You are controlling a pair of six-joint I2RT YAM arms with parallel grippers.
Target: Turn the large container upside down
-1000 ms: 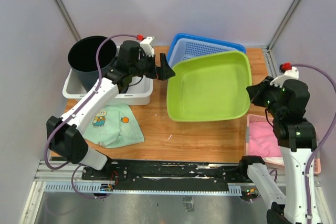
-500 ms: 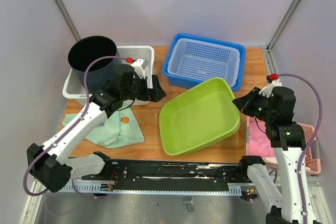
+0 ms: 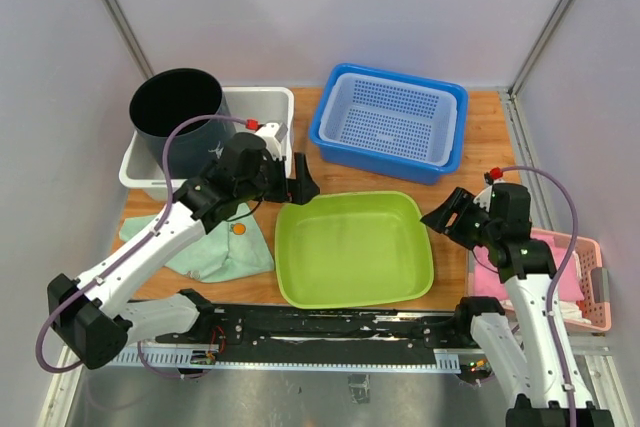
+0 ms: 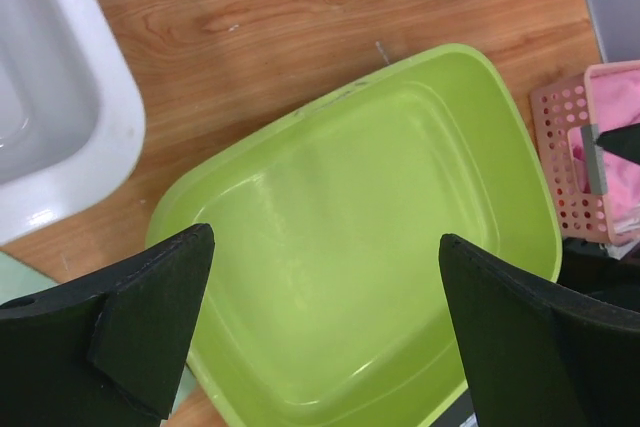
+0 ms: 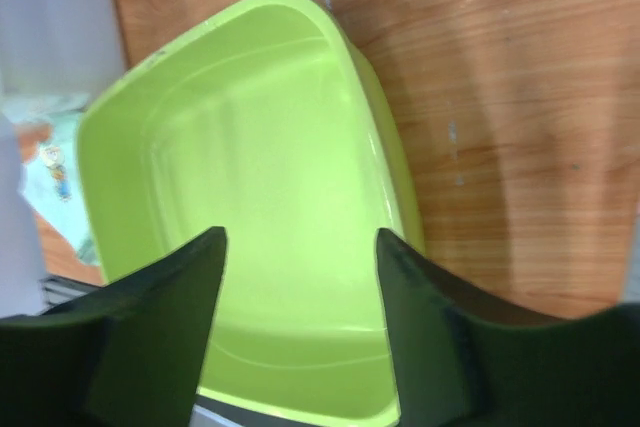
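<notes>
Top external shows the surroundings: the green container (image 3: 350, 252) lies mouth up on the table, blue basket (image 3: 390, 122) behind it, white tub (image 3: 265, 112) and cloth (image 3: 215, 247) to its left, pink basket (image 3: 585, 272) to its right. Wrist views show the left gripper (image 4: 325, 247) spread wide over its left corner and the right gripper (image 5: 300, 242) parted by its right rim, both empty.

No words, labels, brands or numbers can be read. Every surface across the three views is blank of legible print.

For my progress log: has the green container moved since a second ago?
Yes. The green container moved toward the front, away from the blue basket, and lies flat, opening up.
</notes>
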